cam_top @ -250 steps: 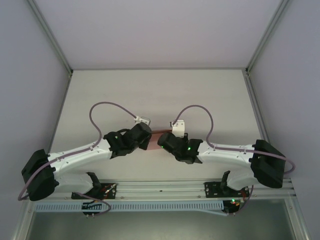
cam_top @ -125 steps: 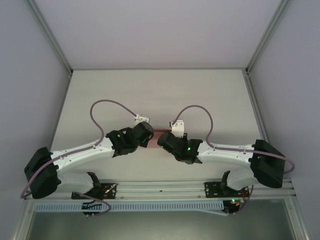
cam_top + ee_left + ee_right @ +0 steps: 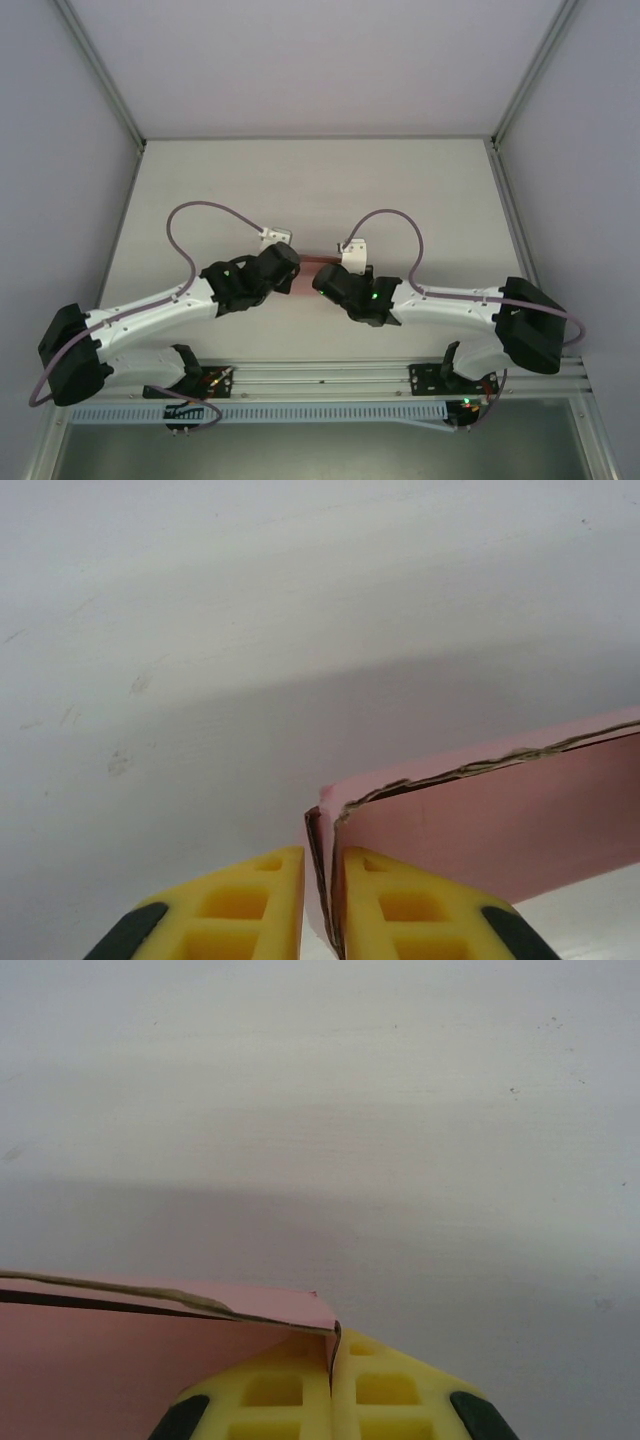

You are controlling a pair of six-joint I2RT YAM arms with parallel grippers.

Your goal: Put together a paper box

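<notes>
Left gripper (image 3: pixel 322 865) pinches the paper box's (image 3: pixel 500 825) left end. Right gripper (image 3: pixel 335 1355) pinches its right end, both jaws narrow

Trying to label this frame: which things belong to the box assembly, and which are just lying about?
Job in hand: paper box, left gripper and right gripper, each pinching one end of it.
Just around: table, purple cables, front rail.

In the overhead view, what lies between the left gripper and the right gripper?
The paper box bridges them in the top view; left gripper and right gripper each pinch an end.
</notes>
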